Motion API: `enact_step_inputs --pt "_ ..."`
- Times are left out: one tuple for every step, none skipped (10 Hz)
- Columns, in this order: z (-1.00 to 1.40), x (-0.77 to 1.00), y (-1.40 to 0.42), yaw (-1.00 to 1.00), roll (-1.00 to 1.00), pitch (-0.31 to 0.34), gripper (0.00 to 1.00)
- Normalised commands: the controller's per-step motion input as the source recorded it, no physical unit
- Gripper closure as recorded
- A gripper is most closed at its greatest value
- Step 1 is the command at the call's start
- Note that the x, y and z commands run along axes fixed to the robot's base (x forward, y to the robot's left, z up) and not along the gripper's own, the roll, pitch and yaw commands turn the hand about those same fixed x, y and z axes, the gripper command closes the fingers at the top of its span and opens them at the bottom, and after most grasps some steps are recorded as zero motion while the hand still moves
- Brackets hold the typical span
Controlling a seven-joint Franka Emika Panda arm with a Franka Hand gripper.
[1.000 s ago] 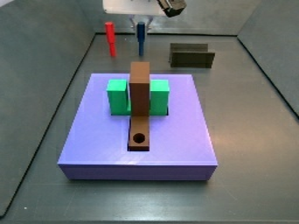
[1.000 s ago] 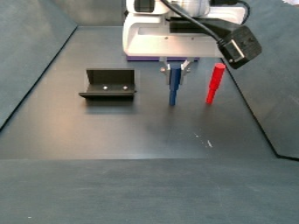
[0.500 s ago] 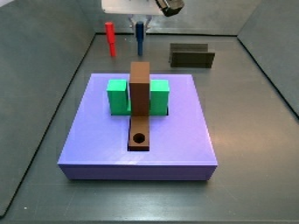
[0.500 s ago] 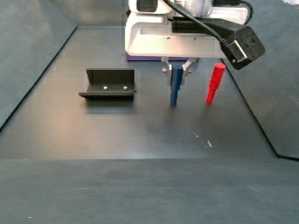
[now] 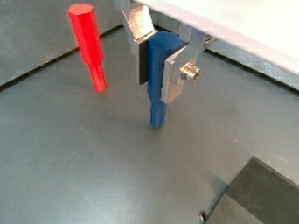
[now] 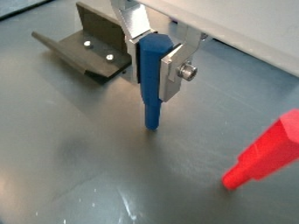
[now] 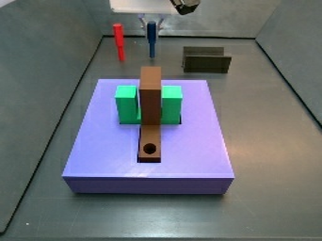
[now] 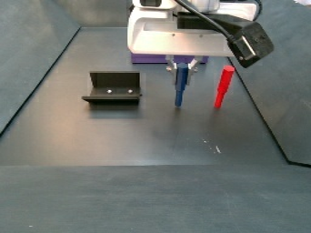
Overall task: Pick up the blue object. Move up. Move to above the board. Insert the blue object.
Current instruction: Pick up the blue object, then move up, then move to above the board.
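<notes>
The blue object (image 5: 156, 83) is a short upright blue peg, and my gripper (image 5: 156, 54) is shut on its upper part. It also shows in a wrist view (image 6: 152, 83), its tip at or just above the grey floor. In one side view the gripper (image 7: 151, 28) (image 8: 183, 68) holds the peg (image 7: 151, 42) (image 8: 181, 88) at the far end of the floor, behind the board (image 7: 151, 141), a purple platform. The platform carries a green block (image 7: 128, 104) and a brown bar (image 7: 151, 113) with a hole near its front end.
A red peg (image 7: 120, 41) stands upright beside the blue one; it also shows in other views (image 8: 224, 86) (image 5: 87, 48) (image 6: 263, 157). The fixture (image 7: 206, 60) (image 8: 112, 88) (image 6: 87, 48) stands on the floor to the other side. Dark walls ring the floor.
The gripper with the blue peg has risen very slightly. Nothing else has moved.
</notes>
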Motion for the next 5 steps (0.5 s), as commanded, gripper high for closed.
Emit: enact_step_inputs --pt "0.00 0.00 0.00 0.00 0.00 0.000 1.00" --pt "0.83 0.00 0.00 0.00 0.00 0.000 1.00" --pt "0.68 0.03 0.03 -0.04 0.02 -0.018 1.00" --pt "1.40 0.00 0.00 0.00 0.00 0.000 1.00" --pt "1.40 -0.02 -0.01 0.02 -0.02 0.045 1.00"
